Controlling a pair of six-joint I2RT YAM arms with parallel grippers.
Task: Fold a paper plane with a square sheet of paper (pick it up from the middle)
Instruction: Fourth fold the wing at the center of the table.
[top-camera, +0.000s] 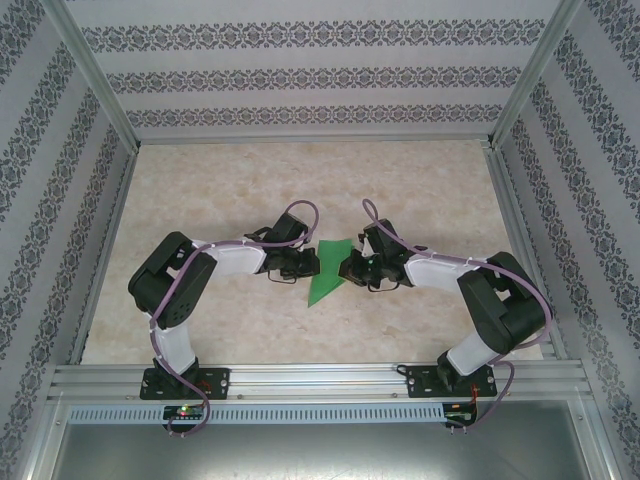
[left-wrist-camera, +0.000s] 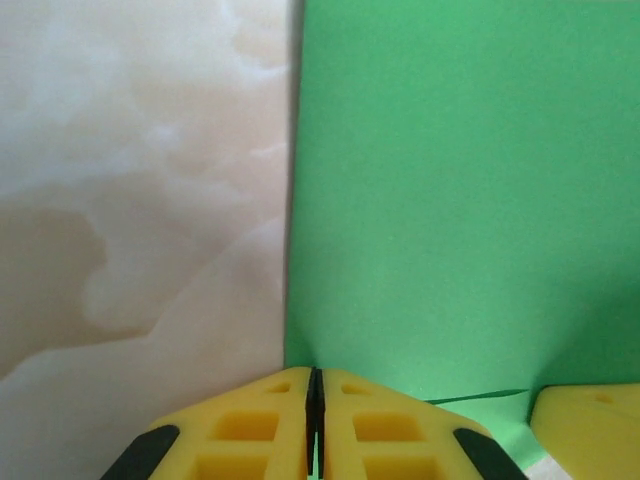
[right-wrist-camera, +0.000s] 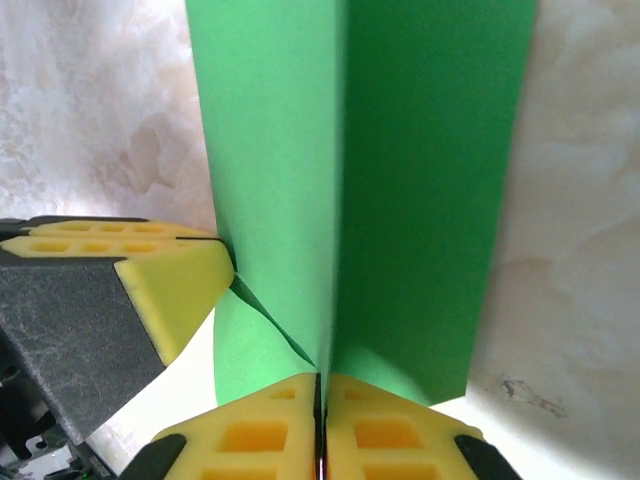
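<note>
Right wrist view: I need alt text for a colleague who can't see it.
The right gripper, yellow fingers shut, pinches the bottom of a partly folded green paper that runs up the frame with a lengthwise crease. The left gripper comes in from the left, its yellow fingertips meeting the paper's left edge, over a pale marbled table.

The bright-green folded sheet of paper (top-camera: 328, 278) lies at the centre of the beige marbled table top (top-camera: 300, 180), between the two grippers. The black-and-yellow two-finger left gripper (top-camera: 310, 264) is at the sheet's left edge. The matching right gripper (top-camera: 345, 270) is at its right edge, directly opposite. Both sets of jaws are closed on the sheet. In the right wrist view, the crease runs straight out from the right gripper's seam, with the left gripper to its left.
</note>
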